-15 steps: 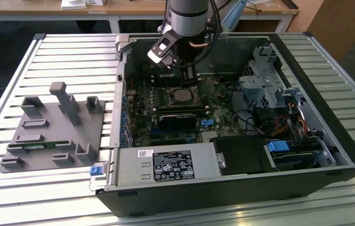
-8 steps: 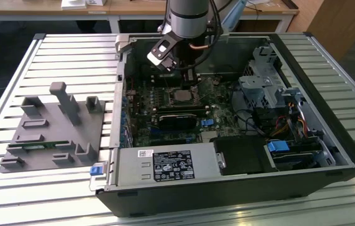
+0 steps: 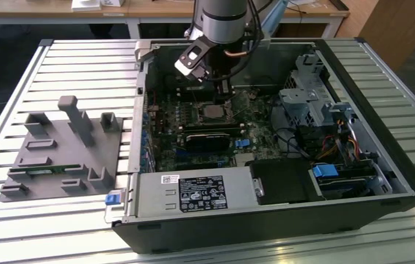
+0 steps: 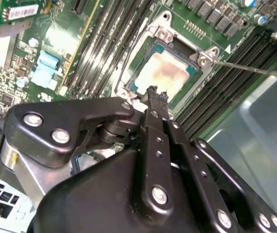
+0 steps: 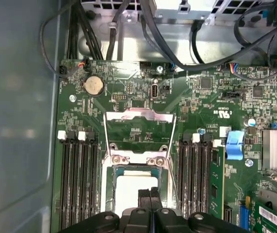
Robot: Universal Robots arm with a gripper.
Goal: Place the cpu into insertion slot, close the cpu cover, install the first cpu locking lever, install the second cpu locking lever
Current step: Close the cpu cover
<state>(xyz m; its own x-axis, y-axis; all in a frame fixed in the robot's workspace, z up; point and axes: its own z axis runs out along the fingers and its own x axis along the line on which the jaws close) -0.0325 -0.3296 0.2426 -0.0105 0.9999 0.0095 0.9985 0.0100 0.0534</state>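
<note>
The cpu [image 5: 129, 187] lies flat in the insertion slot [image 5: 108, 190], its dull silver top showing; in the second wrist view the cpu [image 4: 170, 73] fills the socket. The cpu cover [image 5: 138, 115] is swung open and lies back on the green board, which shows through its window. Thin wire locking levers [image 5: 173, 145] stand free along both sides of the socket, and one lever rod [image 4: 245, 67] sticks out sideways. My gripper [image 5: 149, 196] hovers over the cpu's edge, fingers shut together with nothing between them. In the exterior view the gripper [image 3: 224, 94] hangs just above the socket [image 3: 213, 112].
Black memory slots [image 5: 77, 184] flank the socket on both sides. Cables [image 5: 148, 29] and the case wall [image 5: 17, 121] lie close by. A drive cage [image 3: 306, 102] and power supply [image 3: 192, 192] crowd the case. A grey fixture [image 3: 64, 148] sits at the exterior view's left.
</note>
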